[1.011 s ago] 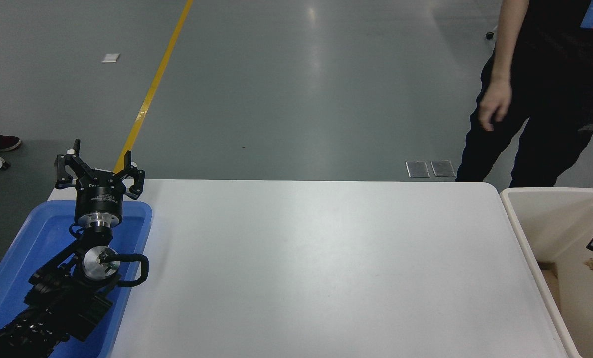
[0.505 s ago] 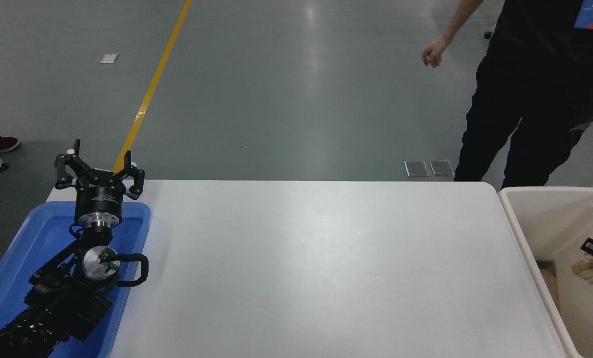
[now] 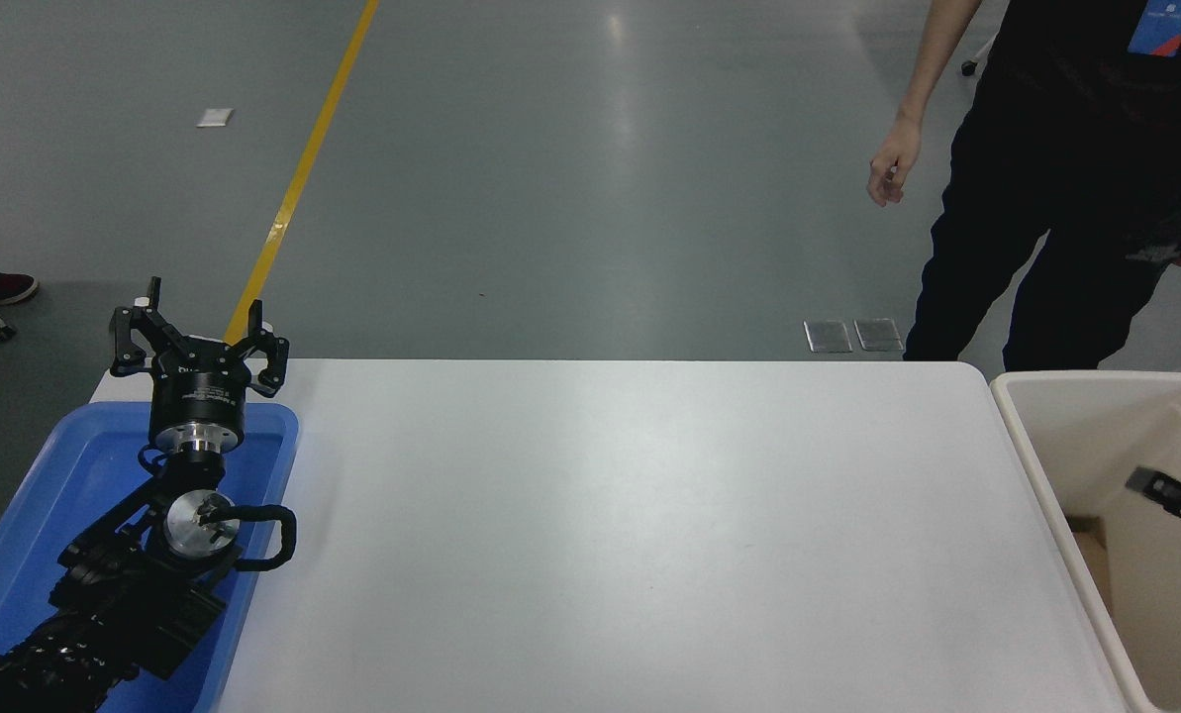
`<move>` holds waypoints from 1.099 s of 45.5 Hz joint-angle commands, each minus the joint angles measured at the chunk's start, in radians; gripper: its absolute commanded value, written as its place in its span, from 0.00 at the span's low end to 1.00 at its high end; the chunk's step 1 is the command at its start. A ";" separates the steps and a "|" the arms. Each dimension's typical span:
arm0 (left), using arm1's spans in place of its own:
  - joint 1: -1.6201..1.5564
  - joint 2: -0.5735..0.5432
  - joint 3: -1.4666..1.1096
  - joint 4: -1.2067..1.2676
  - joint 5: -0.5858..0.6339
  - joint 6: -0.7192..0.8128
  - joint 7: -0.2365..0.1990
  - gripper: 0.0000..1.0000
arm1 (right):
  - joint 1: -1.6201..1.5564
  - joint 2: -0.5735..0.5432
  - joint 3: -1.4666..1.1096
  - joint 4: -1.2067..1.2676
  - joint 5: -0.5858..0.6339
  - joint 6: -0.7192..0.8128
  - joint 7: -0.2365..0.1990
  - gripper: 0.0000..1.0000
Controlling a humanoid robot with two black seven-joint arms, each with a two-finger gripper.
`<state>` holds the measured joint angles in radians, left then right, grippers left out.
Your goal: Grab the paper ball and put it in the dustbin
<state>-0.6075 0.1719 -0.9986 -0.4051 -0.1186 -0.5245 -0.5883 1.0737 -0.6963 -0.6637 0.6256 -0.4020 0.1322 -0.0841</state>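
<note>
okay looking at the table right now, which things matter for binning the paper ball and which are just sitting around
Belongs to the job:
dustbin, at the table's right end
right hand, over the dustbin's inside; only a part shows at the picture edge
The paper ball itself is not visible.

Just there:
blue tray
left hand, parked over the tray
white table
person standing beyond the far edge

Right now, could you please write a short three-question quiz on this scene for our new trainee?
1. True or false: a paper ball lies on the white table.
2. Which container does the right gripper hang over? A) blue tray B) dustbin
3. Fill in: the left gripper is parked above the ___ tray, fingers spread.

Key: 1 false; 2 B; 3 blue.
</note>
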 commanded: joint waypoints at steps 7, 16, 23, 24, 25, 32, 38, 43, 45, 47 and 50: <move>0.000 0.000 0.000 0.000 0.002 0.000 0.002 0.99 | 0.768 -0.037 -0.393 0.675 -0.051 0.322 -0.002 1.00; 0.000 0.001 0.000 0.000 0.000 0.000 0.002 0.99 | 1.035 0.130 -0.493 0.838 -0.009 0.474 0.001 1.00; 0.000 0.001 0.000 0.000 -0.001 0.000 0.001 0.99 | 1.141 0.264 -0.501 0.901 0.078 0.523 0.001 1.00; 0.000 0.001 0.000 0.000 -0.001 0.000 0.001 0.99 | 1.149 0.283 -0.501 0.901 0.098 0.530 0.001 1.00; 0.000 0.001 0.000 0.000 -0.001 0.000 0.001 0.99 | 1.157 0.302 -0.501 0.901 0.121 0.538 0.003 1.00; 0.000 0.000 0.000 0.000 -0.003 0.000 -0.001 0.99 | 1.193 0.434 -0.499 0.902 0.299 0.592 0.004 1.00; 0.000 0.000 0.000 0.000 -0.003 0.000 -0.001 0.99 | 1.221 0.524 -0.504 0.919 0.433 0.606 0.004 1.00; 0.000 0.000 0.000 0.000 -0.003 0.000 -0.001 0.99 | 1.241 0.583 -0.504 0.921 0.439 0.604 0.004 1.00; 0.000 0.000 0.000 0.000 -0.003 0.000 -0.001 0.99 | 1.243 0.598 -0.504 0.921 0.440 0.603 0.004 1.00; 0.000 0.000 0.000 0.000 -0.003 0.000 -0.001 0.99 | 1.243 0.610 -0.505 0.919 0.440 0.601 0.004 1.00; 0.000 0.000 -0.002 0.000 -0.003 0.000 -0.001 0.99 | 1.243 0.620 -0.508 0.918 0.440 0.599 0.004 1.00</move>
<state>-0.6074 0.1719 -0.9989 -0.4050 -0.1207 -0.5244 -0.5888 2.2797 -0.1792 -1.1624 1.5309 -0.0258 0.7182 -0.0803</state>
